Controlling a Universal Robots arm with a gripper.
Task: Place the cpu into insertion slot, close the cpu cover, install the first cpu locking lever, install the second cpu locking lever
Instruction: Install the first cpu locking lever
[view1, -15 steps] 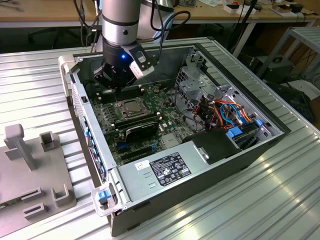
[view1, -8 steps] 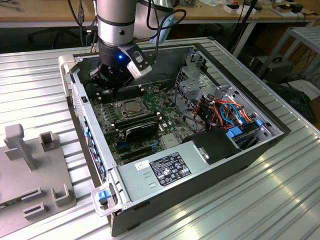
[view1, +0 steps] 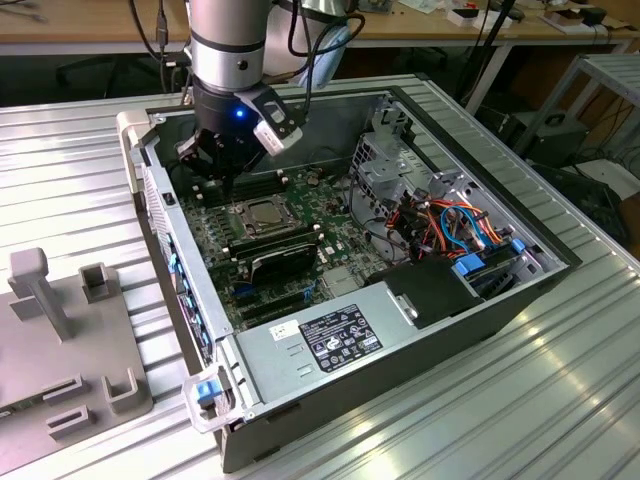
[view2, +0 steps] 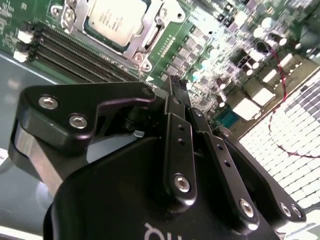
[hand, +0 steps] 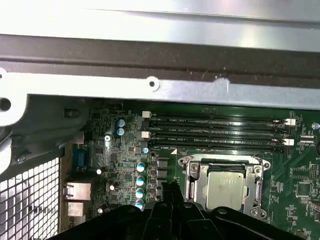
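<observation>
Hand (view1: 214, 160) shut above the open case (view1: 300, 375); cpu (view1: 263, 212) seated in its slot (view1: 243, 227).

Exterior view: the case lies on a ribbed metal surface (view1: 80, 150). The arm reaches into the case, and the hand hangs over the memory sockets (view1: 255, 187) just beside the slot, apart from the cpu lying flat in it. Second wrist view: the fingers (view2: 180, 125) meet at their tips with nothing between them. Past them the cpu (view2: 116, 19) sits in the slot, and the cover (view2: 149, 31) lies flat as a silvery frame around it. First wrist view: the closed fingertips (hand: 170, 192) stand near the slot, clear of the cover (hand: 222, 164). The cpu (hand: 227, 186) shows through the cover's opening, and the memory sockets (hand: 215, 132) run just beside the slot. I cannot tell whether the levers are latched.
</observation>
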